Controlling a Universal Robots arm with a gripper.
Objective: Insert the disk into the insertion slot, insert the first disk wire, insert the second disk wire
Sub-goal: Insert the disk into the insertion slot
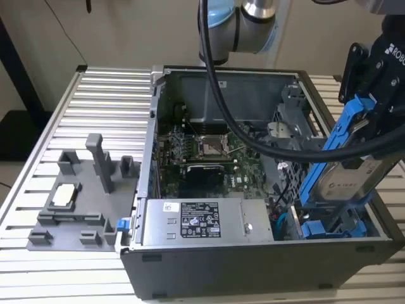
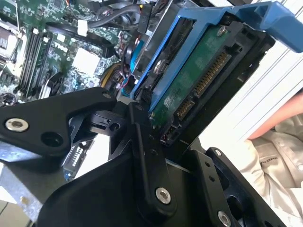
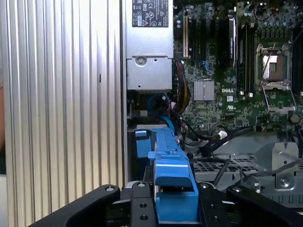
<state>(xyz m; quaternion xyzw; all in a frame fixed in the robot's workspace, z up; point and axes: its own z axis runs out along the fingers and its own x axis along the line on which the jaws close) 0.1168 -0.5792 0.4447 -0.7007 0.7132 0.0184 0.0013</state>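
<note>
While the open computer case (image 1: 253,266) lies on its side on a ribbed metal table (image 1: 95,101), the arm's black gripper (image 1: 370,107) hangs over the corner of the case at the exterior view's right. Its fingers (image 3: 139,203) are clenched on the disk (image 1: 345,180) — in the first wrist view they grip its blue carrier (image 3: 173,189) from both sides. The disk is steeply tilted: its lower end is down at the insertion slot (image 1: 329,228), among the blue fittings, while its upper end stands above the case's rim. It is not lying flat in the bay. In the second wrist view the disk's green circuit board (image 2: 199,85) faces the camera. Beside the slot, toward the exterior view's left, sits a grey labelled power-supply box (image 1: 196,221), and beyond it the green motherboard (image 1: 209,152). A grey fixture plate (image 1: 76,209) rests on the table, well apart from the gripper — and a white sleeve (image 2: 279,156) shows in the second wrist view.
</note>
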